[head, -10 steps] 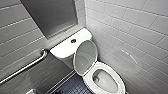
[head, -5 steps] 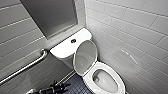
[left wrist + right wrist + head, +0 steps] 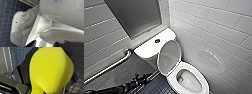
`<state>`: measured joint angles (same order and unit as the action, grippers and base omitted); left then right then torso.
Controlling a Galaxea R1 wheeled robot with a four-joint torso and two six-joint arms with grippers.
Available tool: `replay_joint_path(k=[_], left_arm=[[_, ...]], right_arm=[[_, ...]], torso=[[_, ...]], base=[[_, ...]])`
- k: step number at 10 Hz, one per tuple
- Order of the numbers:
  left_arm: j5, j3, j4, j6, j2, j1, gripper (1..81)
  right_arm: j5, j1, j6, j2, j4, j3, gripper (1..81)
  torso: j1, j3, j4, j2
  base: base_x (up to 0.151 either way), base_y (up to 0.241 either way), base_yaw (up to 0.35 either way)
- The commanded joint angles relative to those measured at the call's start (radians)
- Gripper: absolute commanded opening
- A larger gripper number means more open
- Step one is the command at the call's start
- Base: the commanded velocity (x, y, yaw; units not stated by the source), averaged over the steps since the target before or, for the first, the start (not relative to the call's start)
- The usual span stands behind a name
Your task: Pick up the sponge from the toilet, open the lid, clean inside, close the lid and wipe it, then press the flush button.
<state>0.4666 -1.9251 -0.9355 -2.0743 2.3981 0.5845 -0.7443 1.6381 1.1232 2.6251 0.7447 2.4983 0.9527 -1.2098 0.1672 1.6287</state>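
Right gripper [image 3: 50, 77]: clamped on the sponge [image 3: 53, 65], which is pinched at its narrow end and hangs over dark blue floor tiles [image 3: 80, 62].
Handling, sponge: bright yellow and bulging well past the grip. Judged light, soft and easily squashed, and likely heavier and slicker once wet. Best hold is across the pinched waist, firm enough that scrubbing cannot twist it loose.
Lid [image 3: 169, 57]: upright, leaning back against the front edge of the tank [image 3: 146, 50]. Glossy, judged rigid and slippery.
Bowl [image 3: 190, 81]: open.
Flush button [image 3: 157, 40]: middle of the tank top.
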Motion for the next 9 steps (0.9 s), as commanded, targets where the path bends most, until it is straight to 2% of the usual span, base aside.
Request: replay_joint_path(k=[1,3,5,6,9], left_arm=[[0.001,-0.063,0.015,-0.018,0.029,-0.149,81.1],[-0.017,-0.075,0.012,-0.018,0.066,-0.177,81.1],[-0.068,-0.086,0.012,-0.018,0.108,-0.199,81.1],[-0.066,-0.077,0.008,-0.018,0.132,-0.203,81.1],[-0.097,0.033,-0.066,-0.018,0.156,-0.192,81.1]], right_arm=[[0.02,0.046,-0.002,-0.008,0.048,0.002,1.0],[0.019,0.05,-0.005,-0.006,0.048,0.002,1.0],[0.022,0.049,-0.005,0.0,0.048,0.002,1.0],[0.023,0.05,-0.006,0.003,0.048,0.002,1.0],[0.031,0.044,-0.005,0.019,0.048,0.022,1.0]], torso=[[0.0,0.0,0.0,0.0],[0.0,0.0,0.0,0.0],[0.0,0.0,0.0,0.0],[0.0,0.0,0.0,0.0],[0.0,0.0,0.0,0.0]], base=[[0.0,0.0,0.0],[0.0,0.0,0.0],[0.0,0.0,0.0],[0.0,0.0,0.0],[0.0,0.0,0.0]])
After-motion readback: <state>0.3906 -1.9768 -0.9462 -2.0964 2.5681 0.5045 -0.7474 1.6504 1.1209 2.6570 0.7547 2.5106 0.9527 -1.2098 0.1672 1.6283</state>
